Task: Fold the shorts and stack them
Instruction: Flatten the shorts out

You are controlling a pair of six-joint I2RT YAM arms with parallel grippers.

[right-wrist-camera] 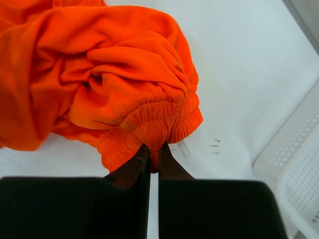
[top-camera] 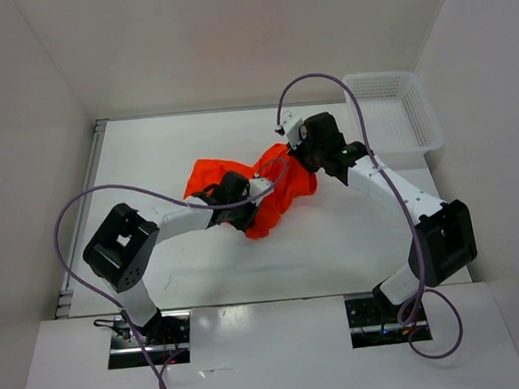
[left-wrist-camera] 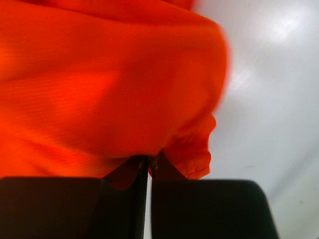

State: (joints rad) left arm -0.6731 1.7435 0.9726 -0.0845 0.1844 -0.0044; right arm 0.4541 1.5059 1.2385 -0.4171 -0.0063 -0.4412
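Note:
The orange-red shorts (top-camera: 282, 200) lie bunched in the middle of the white table, between my two arms. My left gripper (top-camera: 261, 191) sits on the cloth's near side; in the left wrist view its jaws are shut on a fold of the shorts (left-wrist-camera: 109, 84), pinched at the left gripper (left-wrist-camera: 149, 160). At the cloth's far right end, my right gripper (top-camera: 294, 153) is shut on the ribbed waistband, seen as shorts (right-wrist-camera: 134, 84) gathered into the right gripper (right-wrist-camera: 154, 149). A white drawstring tip pokes out beside that grip.
A white mesh basket (top-camera: 394, 110) stands at the table's back right corner, its wall (right-wrist-camera: 294, 159) close to my right gripper. White walls enclose the table on the left, back and right.

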